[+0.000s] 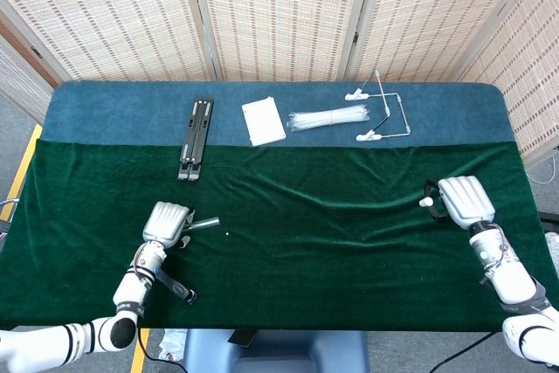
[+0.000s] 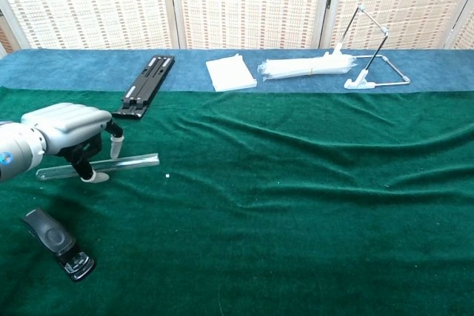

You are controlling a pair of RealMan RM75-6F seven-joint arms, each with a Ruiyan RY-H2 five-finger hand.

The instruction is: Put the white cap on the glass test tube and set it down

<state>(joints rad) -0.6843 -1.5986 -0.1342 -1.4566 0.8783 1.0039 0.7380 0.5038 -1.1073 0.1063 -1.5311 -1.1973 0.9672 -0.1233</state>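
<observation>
The glass test tube lies flat on the green cloth at the left, and in the head view only its right end shows. My left hand hangs palm down over the tube's left half. One fingertip is behind the tube and another in front, both near the glass; the tube still lies on the cloth. A tiny white speck, perhaps the cap, sits just right of the tube. My right hand hangs palm down far right, with nothing seen in it.
A black clip-like tool lies near the front left edge. Along the blue back strip are a black bar, a white pad, a bundle of clear tubes and a wire stand.
</observation>
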